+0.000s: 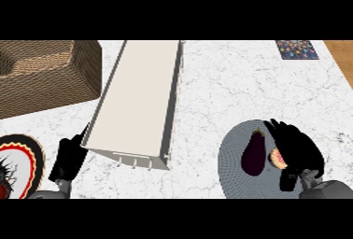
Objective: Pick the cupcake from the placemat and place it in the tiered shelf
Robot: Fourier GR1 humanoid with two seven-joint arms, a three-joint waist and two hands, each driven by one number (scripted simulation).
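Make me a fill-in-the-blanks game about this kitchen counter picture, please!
1. The purple eggplant lies on the round grey ____.
2. The right hand has its fingers around the ____, beside the eggplant.
3. The long white tiered shelf stands between the placemat and the woven ____.
4. The left hand rests open next to the ____ end of the shelf.

Missing words: placemat; cupcake; basket; near
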